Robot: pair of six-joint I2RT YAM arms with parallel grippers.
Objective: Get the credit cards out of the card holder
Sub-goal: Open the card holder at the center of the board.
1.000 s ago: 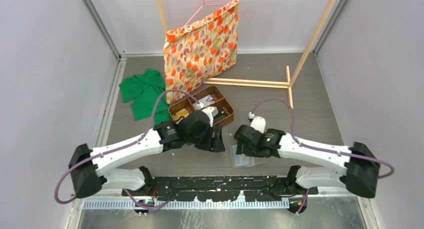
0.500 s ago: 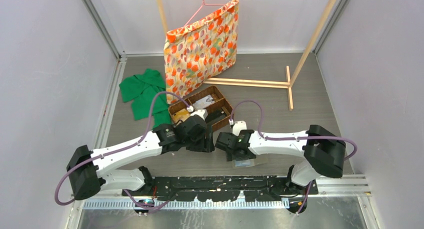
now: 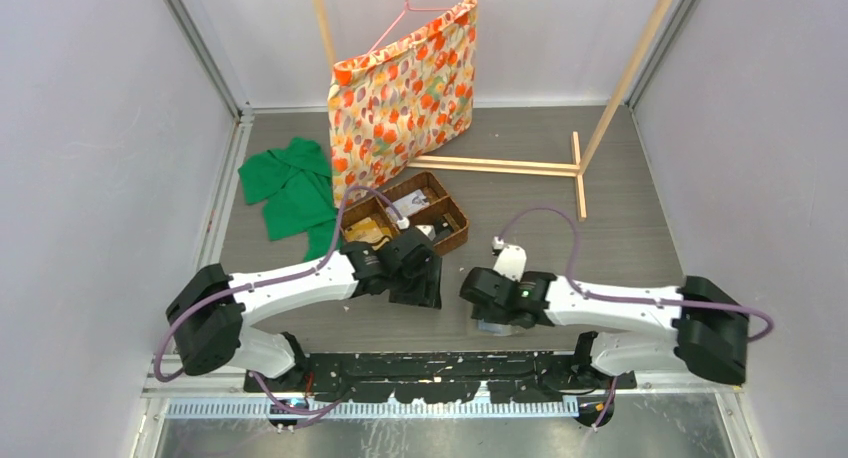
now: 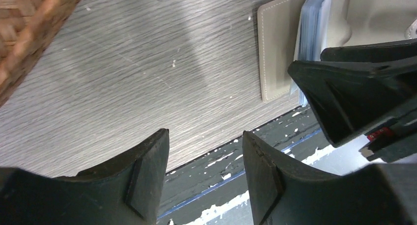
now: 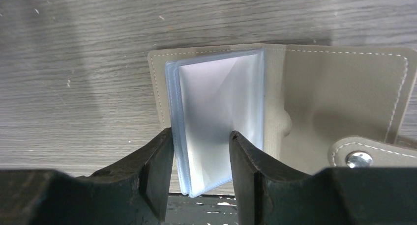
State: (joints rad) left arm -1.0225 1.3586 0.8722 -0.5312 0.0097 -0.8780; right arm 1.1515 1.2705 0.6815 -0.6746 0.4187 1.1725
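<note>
The card holder [image 5: 334,92] lies open on the table near its front edge, pale grey inside, with a snap tab at its right. A stack of clear plastic sleeves [image 5: 216,97] stands up from its left panel. A pale whitish sheet shows in the front sleeve; I cannot tell whether it is one of the credit cards. My right gripper [image 5: 201,134] is open, its fingers on either side of the sleeves' lower corner. My left gripper [image 4: 205,136] is open and empty, just left of the holder [image 4: 275,53]. In the top view the right gripper [image 3: 485,306] covers most of the holder [image 3: 493,328].
A brown wicker divided basket [image 3: 455,223] with small items stands just behind the left gripper [image 3: 420,281]. A green cloth [image 3: 290,183] lies at the back left. A floral bag [image 3: 400,93] hangs on a wooden frame [image 3: 520,165] at the back.
My right gripper has come down a little over the holder. My left gripper has come down closer to the table, with barely any move sideways.
</note>
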